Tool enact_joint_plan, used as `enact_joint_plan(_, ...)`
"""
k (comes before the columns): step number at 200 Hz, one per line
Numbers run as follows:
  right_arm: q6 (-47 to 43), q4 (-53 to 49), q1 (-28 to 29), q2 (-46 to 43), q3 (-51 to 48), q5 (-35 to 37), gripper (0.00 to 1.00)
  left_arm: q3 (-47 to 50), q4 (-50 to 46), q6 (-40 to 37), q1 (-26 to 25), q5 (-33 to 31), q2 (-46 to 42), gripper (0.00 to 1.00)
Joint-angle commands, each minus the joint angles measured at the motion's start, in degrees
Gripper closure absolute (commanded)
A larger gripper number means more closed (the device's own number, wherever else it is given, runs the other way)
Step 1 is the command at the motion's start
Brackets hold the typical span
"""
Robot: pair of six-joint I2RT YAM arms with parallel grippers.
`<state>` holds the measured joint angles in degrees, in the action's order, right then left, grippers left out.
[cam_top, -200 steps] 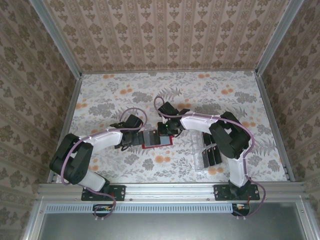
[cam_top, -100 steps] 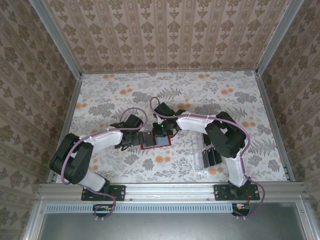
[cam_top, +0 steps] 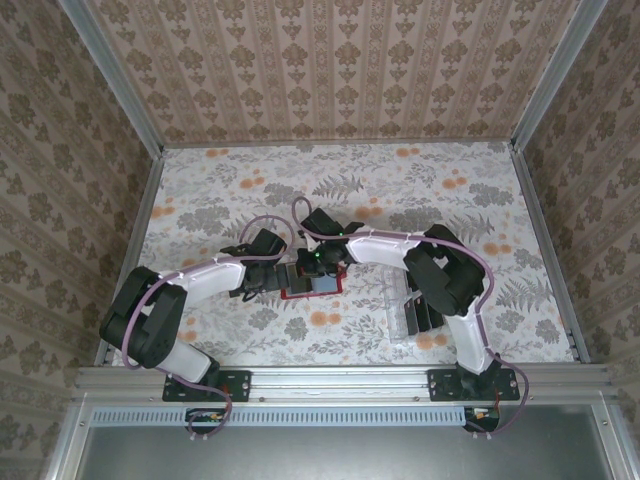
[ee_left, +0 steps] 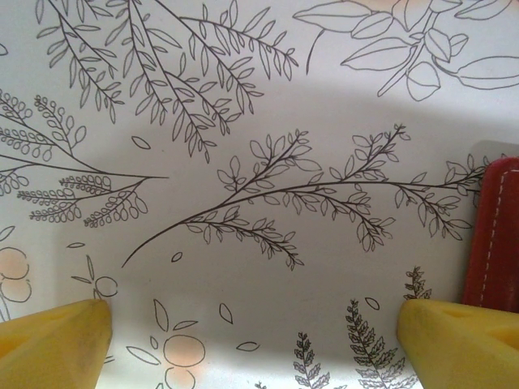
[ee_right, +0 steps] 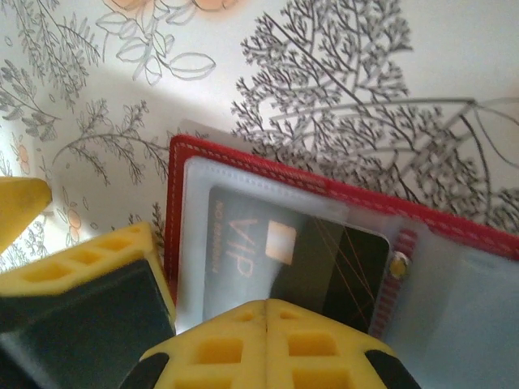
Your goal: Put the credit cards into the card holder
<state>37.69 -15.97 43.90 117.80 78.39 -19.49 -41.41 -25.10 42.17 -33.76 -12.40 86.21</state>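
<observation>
In the view from above, the red card holder (cam_top: 328,285) lies open on the flowered table (cam_top: 400,190), a little left of the centre of the frame, with both arms reaching in to it. The left gripper (cam_top: 275,275) sits just beside its left edge and the right gripper (cam_top: 318,268) is over its upper part. To the lower right of the holder, apart from it, a clear tray (cam_top: 403,322) stands with black credit cards (cam_top: 425,305) upright in its slots. In the left wrist view, the left gripper (ee_left: 255,348) is spread wide with nothing between its 2 yellow fingertips (ee_left: 53,340), which sit at the bottom corners of the frame. The holder's stitched red edge (ee_left: 495,235) shows at the right side, just above the right-hand tip. In the right wrist view, the holder (ee_right: 284,174) runs across the middle of the frame with its frosted plastic sleeves showing. 1 dark card (ee_right: 300,259) marked VIP lies partly inside a sleeve, its right part uncovered. The right gripper (ee_right: 266,324) is closed, its 2 yellow pads (ee_right: 219,348) pressed together at the card's lower edge; whether they pinch the card I cannot tell
</observation>
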Motion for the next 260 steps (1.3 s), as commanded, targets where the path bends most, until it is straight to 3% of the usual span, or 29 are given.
enact_joint_plan(1, 0.2, 0.0, -0.9, -5.7, -2.6, 1.7, 0.94, 0.2, 3.7, -0.7, -0.3, 1.9, 2.7, 0.0)
enact_joint_plan(90, -0.6, -0.9, -1.7, -4.5, -6.2, 3.8, 0.95, -0.3, 3.7, -0.8, -0.5, 1.9, 3.2, 0.0)
enact_joint_plan(260, -0.6, -2.4, 2.6, 1.5, 0.4, 1.8, 0.95, 0.7, 5.1, -0.4, -0.9, 2.6, 3.8, 0.0)
